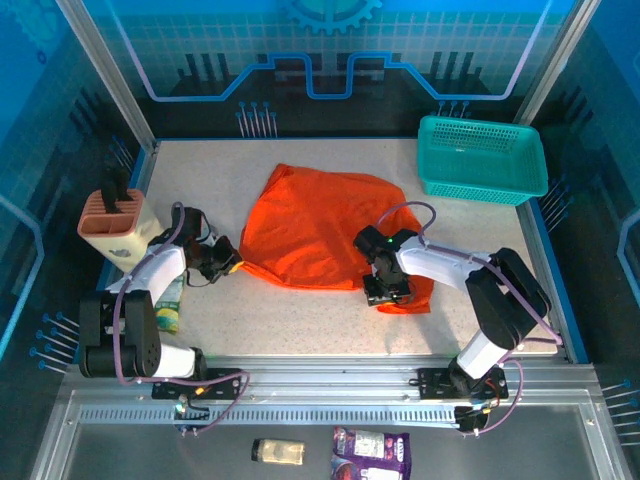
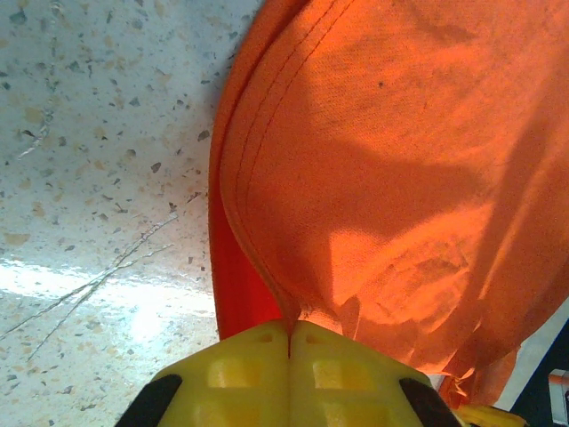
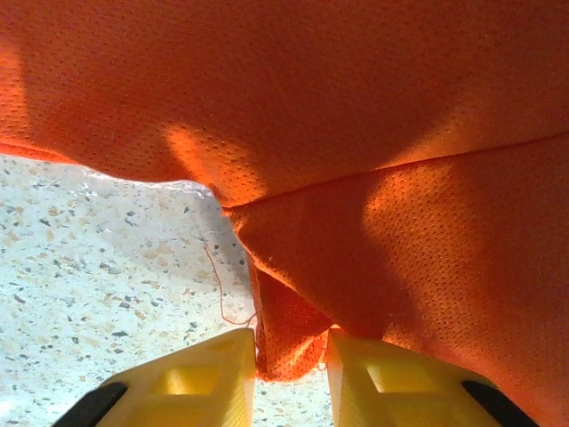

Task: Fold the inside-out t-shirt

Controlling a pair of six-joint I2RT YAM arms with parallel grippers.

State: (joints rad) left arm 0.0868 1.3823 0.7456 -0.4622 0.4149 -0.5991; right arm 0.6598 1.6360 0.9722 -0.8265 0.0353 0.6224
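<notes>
Pinching the inside-out t-shirt (image 2: 382, 178), the left gripper (image 2: 290, 331) is clamped tight — right gripper (image 3: 292, 351) narrowly parted around a fold.

You're standing at a robotics lab cell, not a home or a shop. Aluminium frame posts (image 1: 105, 70) fence in the speckled tabletop (image 1: 300, 325). Blue see-through panels (image 1: 200, 50), printed with a gear and circuit lines, close off the far side. The left arm (image 1: 150, 275) and the right arm (image 1: 500, 290) are bolted to a metal rail (image 1: 330, 378) along the near edge, with cables looping from their bases. A teal mesh basket (image 1: 482, 158) sits at the far right corner.
</notes>
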